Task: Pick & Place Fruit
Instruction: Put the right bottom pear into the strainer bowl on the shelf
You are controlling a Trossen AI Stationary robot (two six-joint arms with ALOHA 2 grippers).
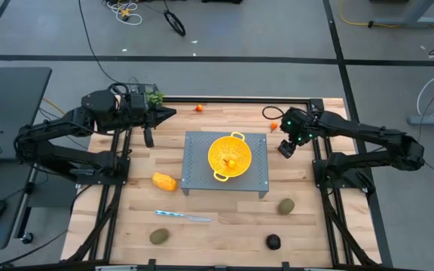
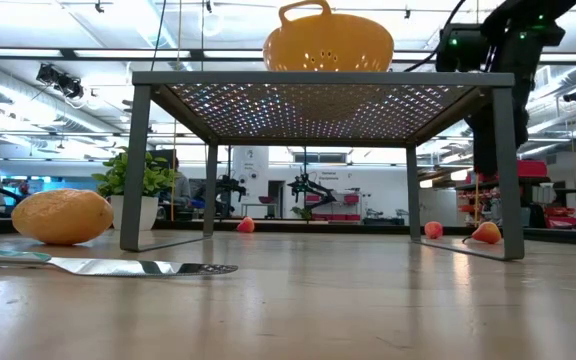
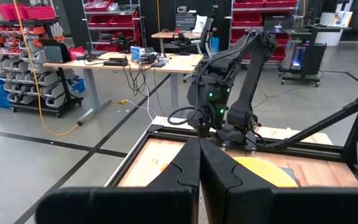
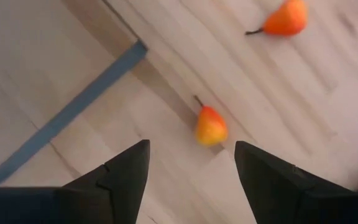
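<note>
- Landmark: grey perforated stand [image 1: 202, 177] mid-table, yellow colander [image 1: 229, 156] on top of it
- Step in hand, by my reading: right gripper [image 4: 191, 171] hangs off the stand's right far corner, fingers spread and empty, over a small orange-red fruit [image 4: 211, 125] lying on the wood between its tips; a pick-up about to start
- Next move calls for: drop straight down so the fruit sits between the fingers, close gently, since it is small and round and may roll, then carry it to the colander, the likely target
- Left gripper [image 1: 163, 114] waits off the stand's left far corner, fingers pressed together, holding nothing
- Count, small orange-red fruit: one already in the colander [image 1: 231, 162]; one beyond the stand's far edge [image 1: 199, 108]; two by the right gripper, the second [image 4: 284, 18] just past the first
- Brownish-green ovals: two, near-left [image 1: 159, 236] and near-right [image 1: 286, 206] of the stand
- Black round fruit [image 1: 273, 242]: one, near side
- Yellow-orange oblong [image 1: 164, 181]: one, just left of the stand
- Knife [image 1: 183, 216]: one, near side; not fruit
</note>
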